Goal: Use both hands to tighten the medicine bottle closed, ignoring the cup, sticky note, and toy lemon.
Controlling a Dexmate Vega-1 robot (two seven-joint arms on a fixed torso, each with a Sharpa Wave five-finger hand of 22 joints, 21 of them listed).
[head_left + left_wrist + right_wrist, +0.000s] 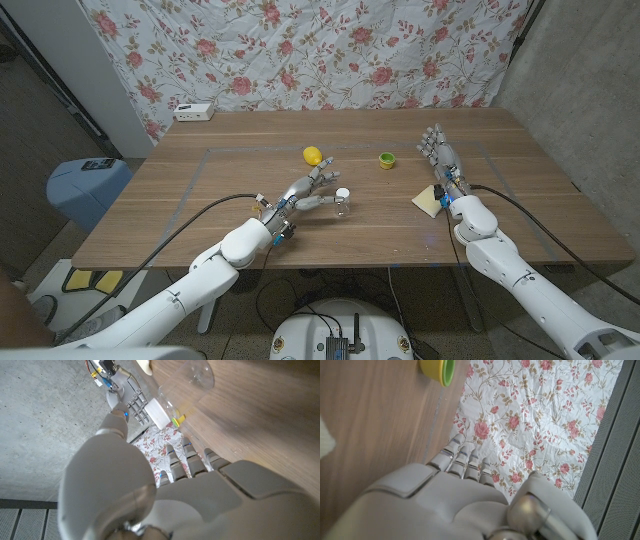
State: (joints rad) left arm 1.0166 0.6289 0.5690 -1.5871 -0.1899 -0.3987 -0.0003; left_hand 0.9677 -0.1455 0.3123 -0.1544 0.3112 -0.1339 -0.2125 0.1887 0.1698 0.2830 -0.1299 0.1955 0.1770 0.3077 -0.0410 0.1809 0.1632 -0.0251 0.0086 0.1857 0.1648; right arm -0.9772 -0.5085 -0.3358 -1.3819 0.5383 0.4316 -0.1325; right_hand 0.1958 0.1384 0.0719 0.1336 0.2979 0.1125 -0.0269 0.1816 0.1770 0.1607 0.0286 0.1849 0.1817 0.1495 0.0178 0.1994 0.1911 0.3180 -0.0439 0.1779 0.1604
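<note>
Clear plastic with a white cap, the bottle [343, 202] stands upright near the middle of the table [200, 200]. The left hand [303, 193] reaches toward the bottle, fingers spread, holding nothing, fingertips just beside it. The right hand [442, 160], also empty with fingers extended, is well right of the bottle, beside the sticky note [429, 199].

I see the medicine bottle [343, 201] standing upright near the middle of the desk [380, 235]: small, clear plastic, with a white cap [343, 192] on top. In my left wrist view its body looks transparent and empty
</note>
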